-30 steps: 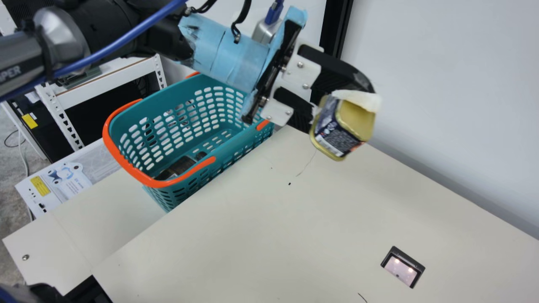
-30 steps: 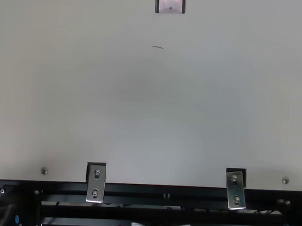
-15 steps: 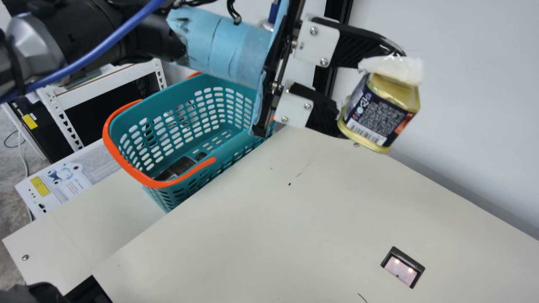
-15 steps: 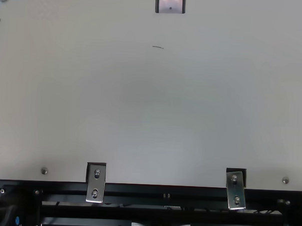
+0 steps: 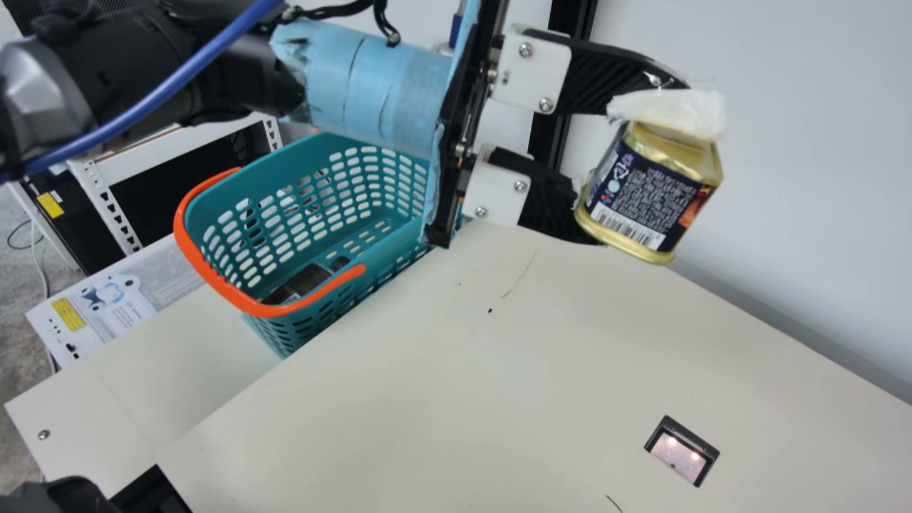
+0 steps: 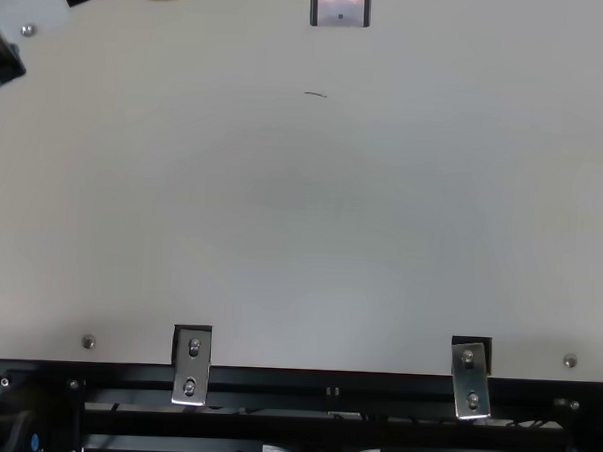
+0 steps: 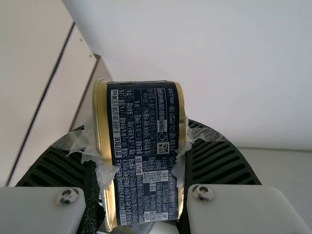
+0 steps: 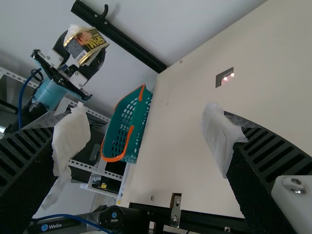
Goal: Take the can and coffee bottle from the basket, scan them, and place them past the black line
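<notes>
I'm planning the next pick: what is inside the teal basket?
A dark item, likely the coffee bottle, lies in the basket; its near side is hidden behind the rim.

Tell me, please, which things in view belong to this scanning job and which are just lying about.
Part of the job:
can, held in the left arm's jaws
teal basket
dark item inside it, probably the coffee bottle
lit scanner window

Just around:
white shelf rack
panel with yellow label
thin dark strand

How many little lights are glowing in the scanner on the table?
2. In the main view, the left light is nearer the basket, and the right light is beside it, both in the scanner. None seems hidden.
</notes>
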Available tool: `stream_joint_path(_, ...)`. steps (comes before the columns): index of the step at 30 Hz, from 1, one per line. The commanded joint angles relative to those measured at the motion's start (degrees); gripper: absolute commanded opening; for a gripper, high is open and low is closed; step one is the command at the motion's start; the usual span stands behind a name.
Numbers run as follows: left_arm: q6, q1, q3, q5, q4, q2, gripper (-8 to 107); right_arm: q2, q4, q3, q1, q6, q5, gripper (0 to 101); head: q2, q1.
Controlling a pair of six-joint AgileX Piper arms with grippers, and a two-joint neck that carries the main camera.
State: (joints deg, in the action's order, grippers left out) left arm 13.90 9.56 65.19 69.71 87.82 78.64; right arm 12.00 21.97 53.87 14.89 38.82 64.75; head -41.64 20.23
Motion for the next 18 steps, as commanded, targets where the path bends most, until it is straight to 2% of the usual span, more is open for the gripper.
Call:
stream_joint_path(1, 1.5, 0.1, -3.7, 0.2, 4.5, -2.2, 10, 0.0, 0.0, 0.0, 0.0, 0.0, 0.0, 101, -0.6, 0.6)
stream_joint_path(7, 5.5, 2.0, -10.7, 0.2, 10.4, -8.3, 10, 0.0, 0.0, 0.0, 0.0, 0.0, 0.0, 101, -0.6, 0.6)
stream_joint_path(11, 7.6, 5.2, -14.7, 0.2, 9.4, -11.7, 10, 0.0, 0.0, 0.0, 0.0, 0.0, 0.0, 101, -0.6, 0.6)
stream_joint_path(12, 7.0, 4.0, -12.6, 0.3, 10.5, -10.5, 10, 0.0, 0.0, 0.0, 0.0, 0.0, 0.0, 101, -0.6, 0.6)
stream_joint_path(14, 7.6, 5.1, -14.4, 0.3, 9.7, -11.7, 10, 0.0, 0.0, 0.0, 0.0, 0.0, 0.0, 101, -0.6, 0.6)
stream_joint_path(18, 7.6, 5.1, -14.7, 0.2, 9.7, -11.8, 10, 0.0, 0.0, 0.0, 0.0, 0.0, 0.0, 101, -0.6, 0.6)
